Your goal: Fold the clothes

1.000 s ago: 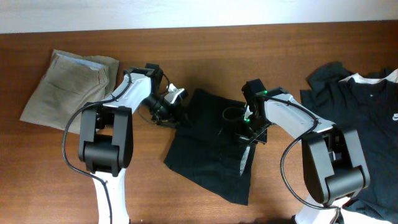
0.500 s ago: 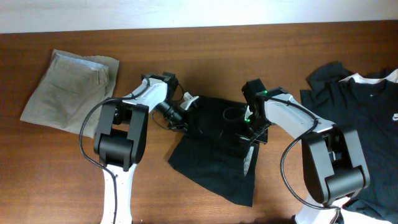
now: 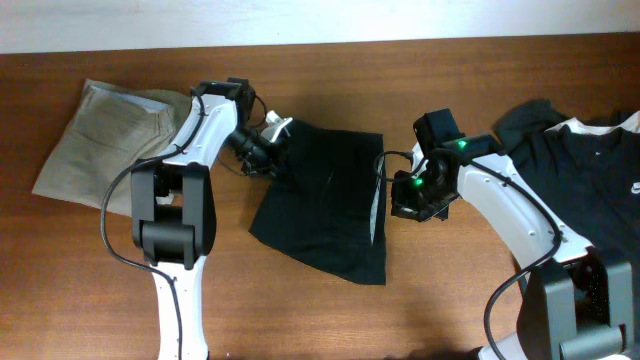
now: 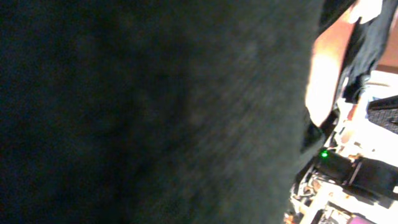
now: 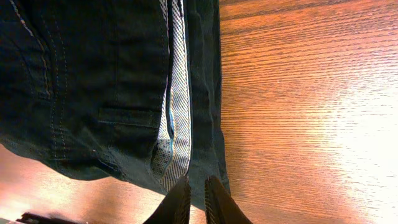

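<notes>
A plain black garment (image 3: 320, 200) lies partly folded mid-table, a strip of pale lining (image 3: 376, 205) showing along its right edge. My left gripper (image 3: 268, 158) is shut on its upper left corner. Black fabric (image 4: 155, 112) fills the left wrist view and hides those fingers. At the right edge, my right gripper (image 3: 398, 192) has its fingers almost together. In the right wrist view the right gripper (image 5: 196, 186) is near the hem of the garment (image 5: 93, 81) beside the striped lining (image 5: 171, 118). A second piece of the clothes, a black shirt (image 3: 590, 170) with white collar trim, lies at the far right.
Folded beige trousers (image 3: 110, 145) lie at the back left, close to my left arm. The black shirt reaches the table's right edge and carries a small white logo (image 3: 632, 186). Bare wood (image 5: 311, 112) shows to the right of the garment's hem.
The left gripper closed on the garment's corner and drew it up and to the left. The garment shifted left and flattened. The right gripper moved right, to the garment's right edge.
</notes>
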